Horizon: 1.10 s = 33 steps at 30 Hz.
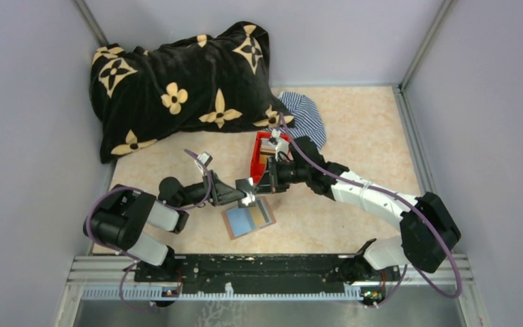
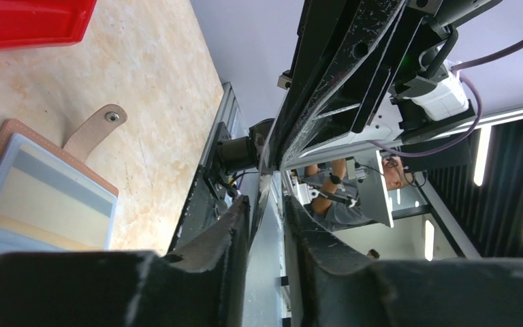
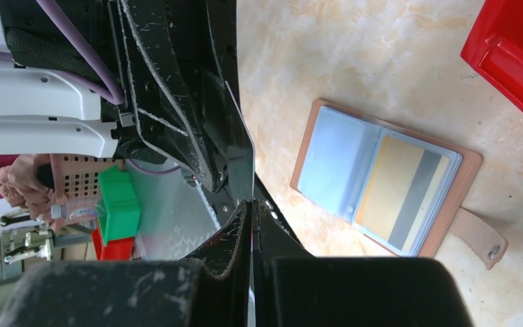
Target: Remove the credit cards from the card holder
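Note:
The card holder point(image 1: 248, 219) lies open and flat on the table, snap tab point(image 3: 480, 238) folded out. In its light blue sleeves sits an orange card with a grey stripe point(image 3: 402, 197). Just above it, my right gripper point(image 3: 252, 204) is shut on a thin grey card point(image 3: 242, 157) seen edge-on. My left gripper point(image 2: 267, 204) faces it from the left, its fingers apart around the same card's edge point(image 2: 270, 163), with a gap showing on one side. The holder point(image 2: 41, 191) shows at the left of the left wrist view.
A red open-top box point(image 1: 262, 160) with items inside stands right behind the grippers. A black blanket with tan flowers point(image 1: 177, 88) fills the back left, and a striped cloth point(image 1: 306, 116) lies behind the box. Grey walls close in both sides.

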Motion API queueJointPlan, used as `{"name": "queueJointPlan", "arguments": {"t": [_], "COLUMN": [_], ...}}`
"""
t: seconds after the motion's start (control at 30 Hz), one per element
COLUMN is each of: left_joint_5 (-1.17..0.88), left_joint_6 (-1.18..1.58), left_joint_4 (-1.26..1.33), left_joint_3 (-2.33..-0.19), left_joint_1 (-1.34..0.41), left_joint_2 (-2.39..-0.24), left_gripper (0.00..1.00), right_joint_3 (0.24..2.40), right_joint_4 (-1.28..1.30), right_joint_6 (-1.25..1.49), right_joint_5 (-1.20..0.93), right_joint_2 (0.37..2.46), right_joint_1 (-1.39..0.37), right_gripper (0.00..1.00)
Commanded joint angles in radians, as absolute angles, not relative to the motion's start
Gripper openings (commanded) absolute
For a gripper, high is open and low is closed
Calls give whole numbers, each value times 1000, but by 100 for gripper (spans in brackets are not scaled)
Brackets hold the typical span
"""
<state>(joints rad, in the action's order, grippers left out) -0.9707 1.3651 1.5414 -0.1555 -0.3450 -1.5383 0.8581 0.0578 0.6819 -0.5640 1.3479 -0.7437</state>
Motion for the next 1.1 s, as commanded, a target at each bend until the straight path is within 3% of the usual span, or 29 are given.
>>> {"name": "queueJointPlan", "arguments": {"t": [0.0, 0.13, 0.6, 0.7, 0.87, 1.07], "left_joint_5": [-968, -970, -971, -973, -971, -963], "left_joint_6": [1360, 1360, 1358, 1357, 1357, 1337], "left_joint_4": [1789, 1788, 1789, 1789, 1788, 1787], "left_joint_3": [-160, -156, -157, -159, -156, -159], "left_joint_1": [-346, -344, -345, -345, -345, -346], "left_joint_2": [-1545, -1548, -1559, -1565, -1576, -1565], "left_gripper": [30, 34, 36, 29, 0, 0], "right_joint_3": [857, 859, 866, 864, 867, 860], "right_joint_4": [32, 31, 43, 38, 45, 42], "right_joint_6": [672, 672, 664, 668, 665, 660], "right_joint_5": [-571, -572, -577, -580, -576, -578], "right_joint_2": [1307, 1310, 1310, 1312, 1304, 1306], "right_joint_1": [-735, -731, -718, -719, -718, -718], "right_gripper": [0, 0, 0, 0, 0, 0]}}
